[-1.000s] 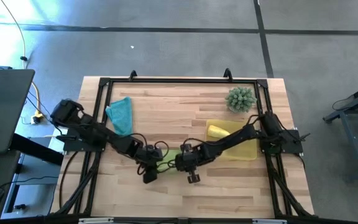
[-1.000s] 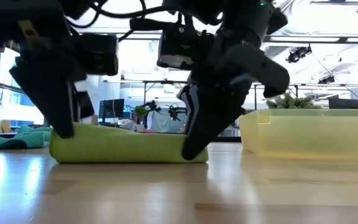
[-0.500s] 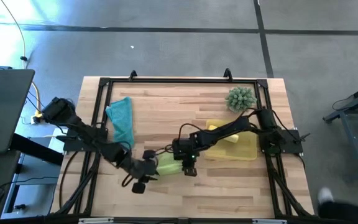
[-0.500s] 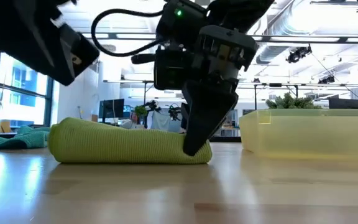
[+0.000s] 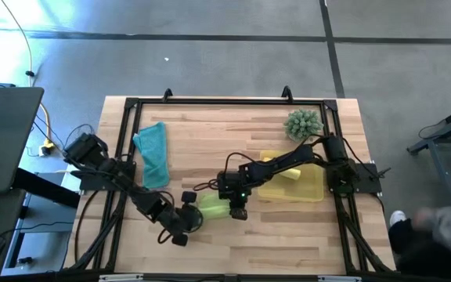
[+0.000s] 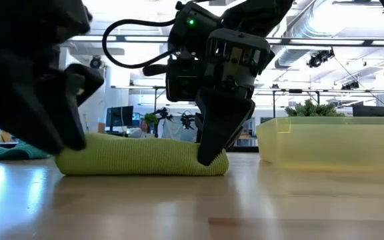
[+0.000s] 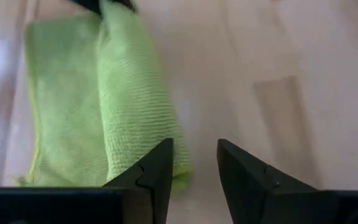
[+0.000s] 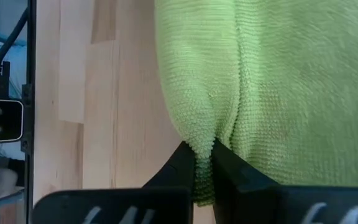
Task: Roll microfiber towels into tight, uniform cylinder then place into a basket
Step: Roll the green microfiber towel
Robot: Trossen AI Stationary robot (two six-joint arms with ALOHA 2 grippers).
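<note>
Pinching one end of the green towel (image 6: pixel 139 157), the right gripper (image 8: pixel 202 163) holds it while the left gripper (image 7: pixel 193 163) hovers, jaws parted, at the other end.

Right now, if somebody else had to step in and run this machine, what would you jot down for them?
Right gripper: shut, pinching one end of the green towel.
Left gripper: open, empty, at that towel's other end.
Green towel: partly rolled, lying on the table beside the basket.
Yellow towel: rolled, in the basket.
Blue towel: unrolled, at the table's left.
Left to do: finish and basket the green one, then roll and basket the blue.
</note>
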